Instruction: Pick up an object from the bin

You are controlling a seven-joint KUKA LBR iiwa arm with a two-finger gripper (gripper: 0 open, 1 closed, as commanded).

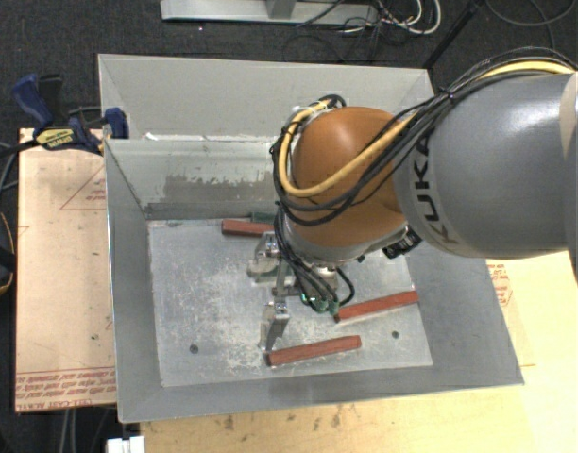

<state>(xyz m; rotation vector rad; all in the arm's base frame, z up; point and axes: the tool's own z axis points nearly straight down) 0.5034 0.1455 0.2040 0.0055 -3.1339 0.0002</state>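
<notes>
My gripper [270, 295] hangs below the orange dome, over the middle of the bin floor. Its two fingers stand apart, open, with nothing between them. The lower fingertip [273, 333] is just above the left end of a reddish-brown flat stick [313, 349] lying near the bin's front wall. A second stick of the same kind [376, 306] lies to the right, its left end tucked under the gripper's body. A third stick [247, 226] lies at the back of the floor, its right end hidden by the arm.
The arm and its orange dome cover the bin's centre and right back. The left quarter of the floor is bare scuffed metal, with sloping walls all round.
</notes>
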